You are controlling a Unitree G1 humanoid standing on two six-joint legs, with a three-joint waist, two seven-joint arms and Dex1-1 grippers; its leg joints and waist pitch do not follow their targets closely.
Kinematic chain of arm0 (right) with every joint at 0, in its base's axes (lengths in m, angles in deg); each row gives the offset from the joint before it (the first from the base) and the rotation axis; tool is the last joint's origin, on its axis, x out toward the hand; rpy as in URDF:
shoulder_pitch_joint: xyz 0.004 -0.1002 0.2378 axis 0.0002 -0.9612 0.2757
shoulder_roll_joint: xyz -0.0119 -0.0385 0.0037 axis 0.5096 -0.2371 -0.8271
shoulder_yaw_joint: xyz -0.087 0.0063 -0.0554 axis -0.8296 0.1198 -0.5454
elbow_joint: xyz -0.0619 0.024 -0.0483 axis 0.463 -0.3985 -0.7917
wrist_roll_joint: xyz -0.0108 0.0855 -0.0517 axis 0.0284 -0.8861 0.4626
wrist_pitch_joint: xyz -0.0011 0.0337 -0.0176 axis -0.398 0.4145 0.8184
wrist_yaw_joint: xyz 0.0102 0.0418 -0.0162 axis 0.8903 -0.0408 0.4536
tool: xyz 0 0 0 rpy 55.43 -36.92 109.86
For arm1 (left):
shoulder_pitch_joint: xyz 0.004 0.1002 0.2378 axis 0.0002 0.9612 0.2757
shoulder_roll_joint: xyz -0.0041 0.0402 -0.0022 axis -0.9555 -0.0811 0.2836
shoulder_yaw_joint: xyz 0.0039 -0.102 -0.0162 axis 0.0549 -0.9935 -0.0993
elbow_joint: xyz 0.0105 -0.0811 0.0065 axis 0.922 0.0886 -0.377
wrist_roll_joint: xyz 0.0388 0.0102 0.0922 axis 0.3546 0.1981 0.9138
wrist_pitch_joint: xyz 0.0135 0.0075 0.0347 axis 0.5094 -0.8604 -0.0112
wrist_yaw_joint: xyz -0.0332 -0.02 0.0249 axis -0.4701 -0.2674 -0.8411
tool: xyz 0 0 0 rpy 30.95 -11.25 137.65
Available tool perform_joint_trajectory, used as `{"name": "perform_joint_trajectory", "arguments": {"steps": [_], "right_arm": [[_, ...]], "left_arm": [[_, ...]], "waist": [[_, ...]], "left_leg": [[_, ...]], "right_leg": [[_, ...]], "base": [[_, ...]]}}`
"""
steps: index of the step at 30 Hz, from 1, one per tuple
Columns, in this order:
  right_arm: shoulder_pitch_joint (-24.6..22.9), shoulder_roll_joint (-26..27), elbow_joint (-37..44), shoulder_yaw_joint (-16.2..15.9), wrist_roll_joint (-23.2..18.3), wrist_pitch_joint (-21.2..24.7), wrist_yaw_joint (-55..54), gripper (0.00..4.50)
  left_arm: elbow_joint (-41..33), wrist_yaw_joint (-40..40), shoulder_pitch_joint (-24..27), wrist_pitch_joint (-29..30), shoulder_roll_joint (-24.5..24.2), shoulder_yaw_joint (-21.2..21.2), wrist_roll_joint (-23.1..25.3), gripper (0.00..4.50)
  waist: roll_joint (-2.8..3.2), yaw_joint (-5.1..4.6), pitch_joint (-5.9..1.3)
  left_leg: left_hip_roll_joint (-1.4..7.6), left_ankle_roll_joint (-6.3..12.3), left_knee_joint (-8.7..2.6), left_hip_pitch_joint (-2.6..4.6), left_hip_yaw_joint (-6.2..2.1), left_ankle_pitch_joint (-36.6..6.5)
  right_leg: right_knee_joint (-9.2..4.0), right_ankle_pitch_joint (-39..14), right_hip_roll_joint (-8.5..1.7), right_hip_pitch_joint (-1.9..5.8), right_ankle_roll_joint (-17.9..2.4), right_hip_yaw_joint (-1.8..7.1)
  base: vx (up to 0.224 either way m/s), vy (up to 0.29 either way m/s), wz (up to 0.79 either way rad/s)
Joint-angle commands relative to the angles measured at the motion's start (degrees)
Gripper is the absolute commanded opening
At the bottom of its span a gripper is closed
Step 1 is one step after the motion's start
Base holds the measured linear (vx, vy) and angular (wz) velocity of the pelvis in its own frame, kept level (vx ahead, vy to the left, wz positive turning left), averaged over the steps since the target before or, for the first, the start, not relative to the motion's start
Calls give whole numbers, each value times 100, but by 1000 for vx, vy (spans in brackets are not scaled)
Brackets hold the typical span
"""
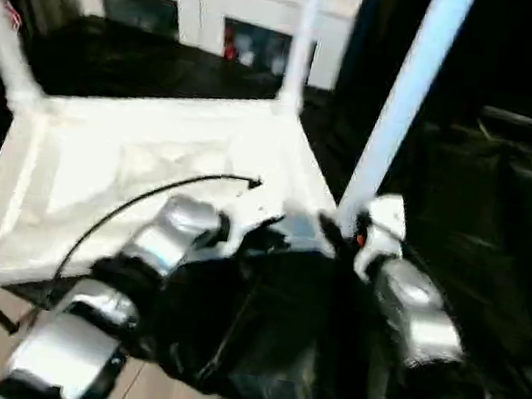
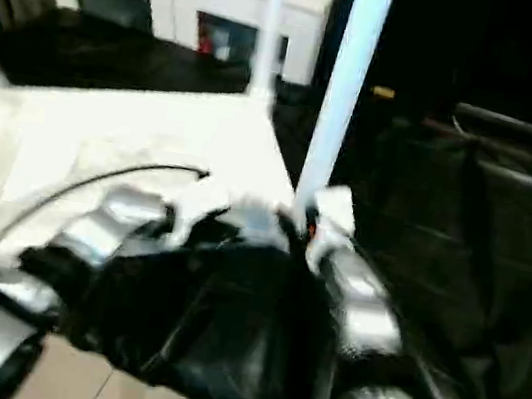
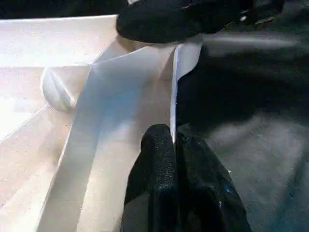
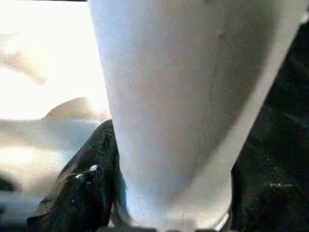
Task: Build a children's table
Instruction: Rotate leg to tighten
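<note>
While tabletop [image 1: 129, 168] lies inverted, leg [image 1: 403, 100] stands upright.

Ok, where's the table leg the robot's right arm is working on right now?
In the left eye view the leg stands upright at the near right corner of the upturned table top, with the right gripper at its base, beside the black plastic sheet.

Left arm: silver forearm is stretched forward on the near left.
Left gripper [image 3: 174, 145]: black fingers are pinched together on a thin white edge.
Right gripper [image 4: 159, 203]: closed around a white leg [image 1: 403, 100].
</note>
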Motion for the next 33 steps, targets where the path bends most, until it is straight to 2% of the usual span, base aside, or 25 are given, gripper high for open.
{"name": "perform_joint_trajectory", "arguments": {"steps": [1, 3, 4, 7, 8, 9, 10, 12, 14, 16, 19, 22, 24, 26, 27, 28, 31, 33], "right_arm": [[-14, 507, -334, -439, 81, 80, 68, 267], [53, 573, -419, -471, 111, -26, 88, 267], [88, 599, -475, -475, 132, -83, 76, 323], [132, 604, -481, -448, 27, -163, 354, 343], [108, 532, -412, -489, 24, -192, 524, 358], [93, 451, -378, -534, 47, -237, 666, 358], [62, 343, -312, -578, 56, -285, 846, 384], [0, 163, -202, -644, 37, -334, 1180, 384], [-158, -294, 30, -824, -3, -487, 2028, 384], [-244, -502, 159, -889, -46, -554, 2453, 384], [-445, -915, 510, -999, -236, -573, 3432, 384], [-585, -1196, 754, -1089, -373, -502, 4086, 384], [-666, -1391, 903, -1160, -459, -435, 4497, 384], [-734, -1547, 1044, -1242, -534, -342, 4830, 384], [-762, -1608, 1105, -1281, -559, -298, 4960, 359], [-784, -1649, 1149, -1320, -560, -275, 5042, 359], [-828, -1723, 1238, -1382, -566, -213, 5216, 346], [-866, -1749, 1295, -1405, -567, -188, 5318, 320]], "left_arm": [[-12, -585, -174, 5, 364, -90, -81, 0], [-32, -579, -167, 2, 427, -89, -100, 0], [-40, -578, -166, -1, 445, -85, -106, 0], [-131, -299, -109, -118, 414, -26, -148, 0], [-171, -140, -75, -160, 357, 4, -163, 0], [-216, 9, -37, -237, 298, 34, -183, 0], [-284, 241, 16, -293, 226, 61, -236, 0], [-383, 555, 90, -393, 107, 115, -294, 0], [-543, 1169, 215, -530, -165, 217, -375, 0], [-563, 1386, 238, -564, -287, 236, -396, 0], [-596, 1885, 267, -637, -523, 210, -505, 0], [-639, 2192, 285, -661, -652, 165, -606, 0], [-664, 2422, 297, -667, -760, 143, -669, 0], [-700, 2646, 311, -629, -844, 131, -758, 0], [-715, 2733, 316, -606, -876, 131, -794, 0], [-728, 2793, 324, -591, -903, 130, -821, 0], [-738, 2918, 336, -573, -953, 115, -857, 0], [-775, 3009, 357, -542, -985, 103, -878, 0]], "waist": [[-1, -8, -356], [3, 1, -357], [-5, 0, -353], [3, 0, -347], [44, -2, -344], [24, -13, -341], [14, -25, -344], [16, -42, -355], [7, -60, -355], [7, -36, -351], [46, 12, -341], [54, 44, -342], [27, 54, -336], [27, 72, -341], [30, 80, -344], [13, 84, -343], [18, 112, -343], [18, 130, -341]], "left_leg": [[140, 113, -328, 0, -53, -1000], [140, 172, -325, -7, -49, -978], [134, 201, -323, -18, -46, -991], [140, 222, -333, -8, -49, -1083], [150, 200, -340, 5, -55, -1137], [145, 206, -340, 2, -50, -1172], [141, 219, -340, -12, -53, -1186], [149, 261, -331, -22, -59, -1113], [143, 382, -310, -39, -43, -1011], [148, 458, -298, -44, -32, -968], [174, 467, -297, -30, -27, -1063], [194, 459, -300, -18, -32, -1143], [186, 436, -304, -16, -29, -1175], [186, 456, -299, -16, -29, -1148], [191, 478, -298, -19, -31, -1088], [191, 484, -295, -20, -28, -1083], [195, 467, -299, -18, -33, -1057], [198, 438, -303, -14, -33, -1076]], "right_leg": [[-444, -895, -464, 308, -1072, 283], [-438, -761, -471, 319, -1097, 287], [-439, -751, -471, 328, -1094, 286], [-459, -951, -474, 324, -1059, 286], [-467, -1024, -483, 312, -1062, 287], [-477, -1038, -468, 315, -1056, 284], [-470, -1022, -470, 334, -1057, 285], [-445, -827, -472, 351, -1112, 283], [-436, -624, -464, 361, -1171, 279], [-431, -606, -460, 361, -1197, 278], [-445, -800, -454, 354, -1205, 263], [-437, -854, -455, 337, -1223, 264], [-454, -978, -457, 337, -1223, 260], [-450, -980, -458, 339, -1210, 263], [-443, -914, -453, 331, -1219, 264], [-441, -911, -453, 327, -1221, 261], [-446, -1016, -464, 320, -1186, 260], [-454, -1094, -468, 314, -1162, 259]], "base": [[0, 0, 0], [0, 0, 0], [0, 0, 0], [0, 0, 0], [0, 0, 0], [0, 0, 0], [0, 0, 0], [0, 0, 0], [0, 0, 0], [0, 0, 0], [0, 0, 0], [0, 0, 0], [0, 0, 0], [0, 0, 0], [0, 0, 0], [0, 0, 0], [0, 0, 0], [0, 0, 0]]}}
